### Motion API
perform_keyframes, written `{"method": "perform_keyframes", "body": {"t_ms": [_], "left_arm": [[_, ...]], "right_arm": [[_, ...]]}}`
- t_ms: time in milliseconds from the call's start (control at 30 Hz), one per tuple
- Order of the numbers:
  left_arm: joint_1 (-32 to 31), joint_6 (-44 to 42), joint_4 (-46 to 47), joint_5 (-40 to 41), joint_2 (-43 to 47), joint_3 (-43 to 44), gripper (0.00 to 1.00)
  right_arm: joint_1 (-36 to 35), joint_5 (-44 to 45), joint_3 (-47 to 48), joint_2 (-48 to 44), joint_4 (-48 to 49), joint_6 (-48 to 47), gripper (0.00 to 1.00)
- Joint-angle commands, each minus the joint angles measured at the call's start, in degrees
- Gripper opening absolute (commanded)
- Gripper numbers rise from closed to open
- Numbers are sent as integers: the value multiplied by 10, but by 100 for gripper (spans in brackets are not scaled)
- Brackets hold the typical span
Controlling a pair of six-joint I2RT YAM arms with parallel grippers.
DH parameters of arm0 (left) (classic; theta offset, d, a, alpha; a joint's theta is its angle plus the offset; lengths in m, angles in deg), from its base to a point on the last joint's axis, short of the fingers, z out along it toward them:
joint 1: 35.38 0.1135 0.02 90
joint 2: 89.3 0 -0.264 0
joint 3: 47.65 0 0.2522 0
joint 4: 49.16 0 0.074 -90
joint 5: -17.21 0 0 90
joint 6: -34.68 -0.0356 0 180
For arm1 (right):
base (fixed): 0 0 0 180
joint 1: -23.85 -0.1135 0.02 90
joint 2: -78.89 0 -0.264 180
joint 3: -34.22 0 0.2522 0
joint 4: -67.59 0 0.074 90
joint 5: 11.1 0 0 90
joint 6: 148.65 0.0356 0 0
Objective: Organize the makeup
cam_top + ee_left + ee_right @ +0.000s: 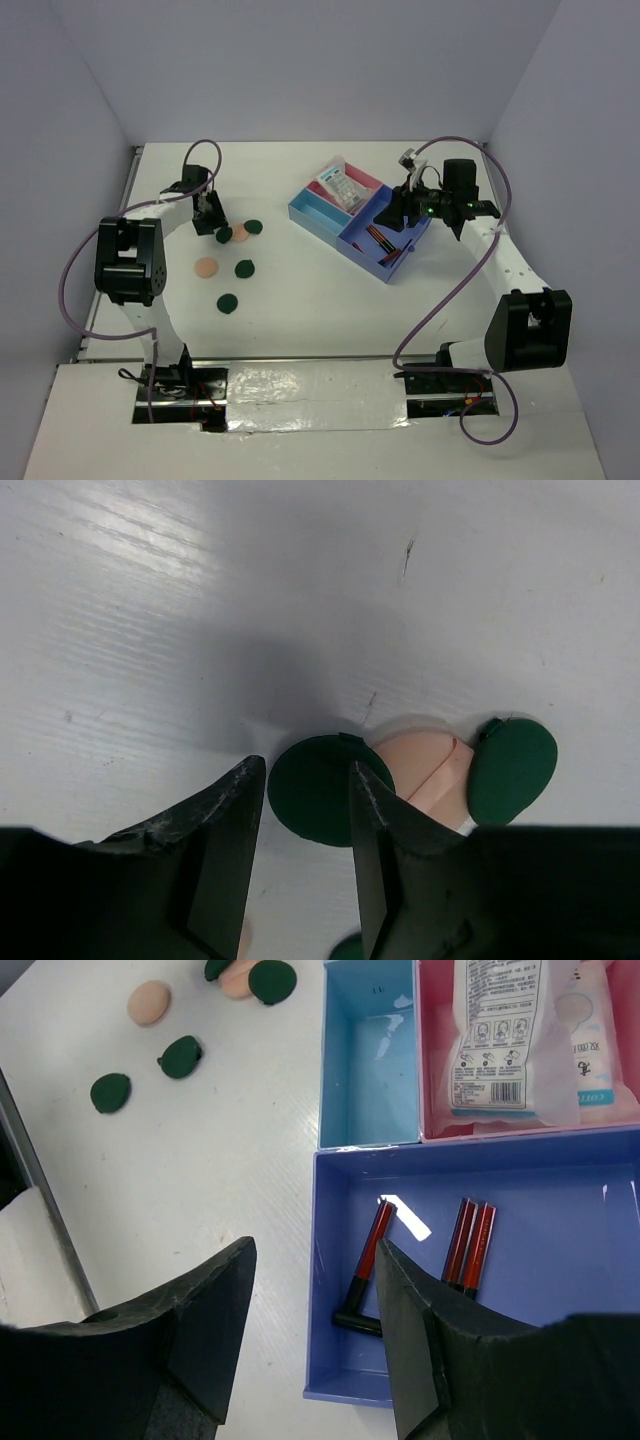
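Nearest on the worktop (330,320): loose discs (228,302), two green, one peach, apart. Next, left hand (307,770): half open, fingers either side of a green disc (312,795) lying flat, not gripped; peach disc (420,765) beside it, another green one beyond. Then right hand (315,1248): open, empty, above the tray (560,1300) edge. In the blue compartment: sticks (479,1245). Farthest: packets (510,1040) in the pink compartment.

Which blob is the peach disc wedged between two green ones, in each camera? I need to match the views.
Top external: the peach disc lies left of centre, at the top of the disc cluster.
Left wrist: lower right of centre, partly hidden by a finger.
Right wrist: at the top edge, left of centre.
Shared landmark: the dark green discs flanking it.
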Motion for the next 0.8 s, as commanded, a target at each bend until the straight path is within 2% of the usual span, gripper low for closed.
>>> {"method": "perform_keyframes", "body": {"t_ms": [0, 167, 267, 400, 600, 767], "left_arm": [[0, -20, -19, -21, -17, 14, 51], [1, -26, -18, -22, -21, -10, 50], [0, -29, -19, -26, -26, -18, 43], [0, -30, -21, -22, -29, -29, 40], [-1, -36, -18, -21, -27, -52, 28], [0, -37, -8, -27, -19, -73, 12]], "right_arm": [[7, -1, 2, -4, 24, 4, 59], [12, -5, 3, -1, 26, 7, 59], [13, -5, 4, 1, 28, 9, 59], [13, -6, 5, 1, 27, 9, 59], [16, -7, 2, -5, 28, 11, 59], [17, -6, 2, -8, 28, 11, 59]]}}
